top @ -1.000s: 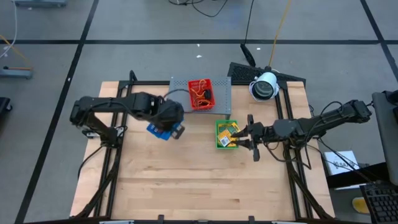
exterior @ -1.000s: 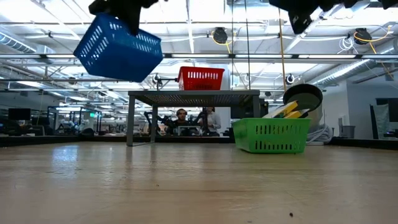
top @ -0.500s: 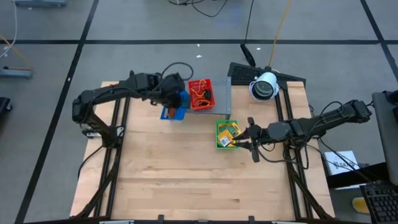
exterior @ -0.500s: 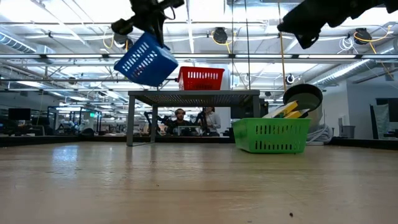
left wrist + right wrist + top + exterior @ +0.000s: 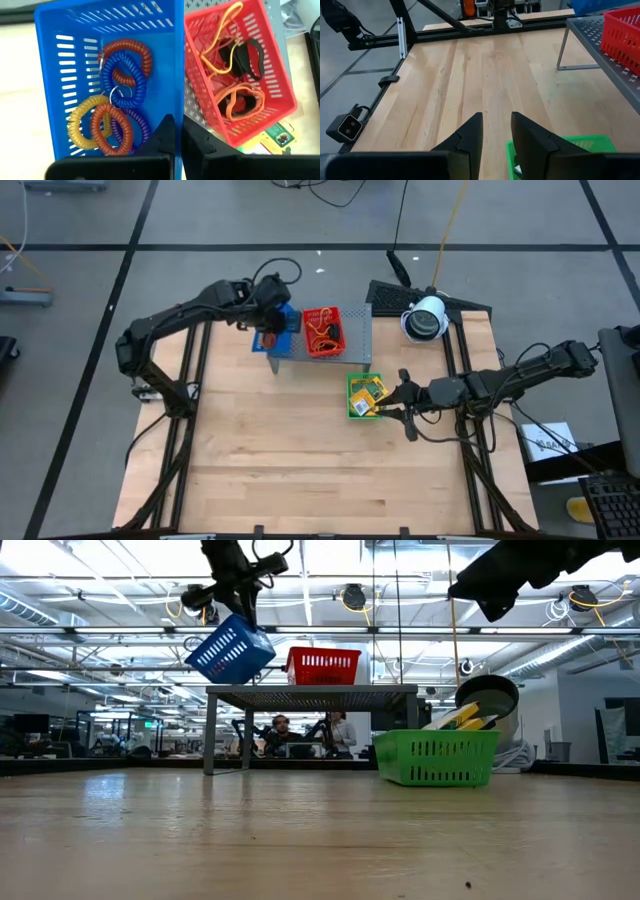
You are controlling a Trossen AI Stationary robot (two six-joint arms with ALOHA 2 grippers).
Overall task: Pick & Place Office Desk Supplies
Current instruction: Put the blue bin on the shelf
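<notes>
- Nearest, seen from table height, the wooden table [image 5: 300, 840] is bare up to the green tray [image 5: 437, 759]. The tray stands on the wood with yellow-and-green packets [image 5: 366, 392] piled in it, some poking above the rim.
- The right gripper [image 5: 392, 402] hovers at the green tray's edge, above the table. Its fingers [image 5: 470, 134] stand a narrow gap apart with nothing between them.
- Behind that stands the grey perforated shelf [image 5: 311, 692], with the red tray [image 5: 322, 331] on top. It holds orange rubber bands [image 5: 226, 47] and a few black pieces.
- Farthest back, the left gripper [image 5: 176, 136] pinches the side wall of the blue tray [image 5: 230, 649], jaws closed narrow on the plastic. The tray hangs tilted in the air at the shelf's left end, just beside the red tray and not yet down.
- Inside it lie coiled rings [image 5: 117, 97] in blue, orange, yellow and purple, bunched toward the gripper end.
- Risk, as I judge it: the tilt could let the coils slide or spill over the rim if the tray tips further.
- The grip is on one thin wall, so the tray may swing or slip as it descends.
- If lowered too close to the red tray, it could nudge that tray or catch the shelf's edge and land half off.
- The right arm looks clear of this, well apart from the shelf's left end.
</notes>
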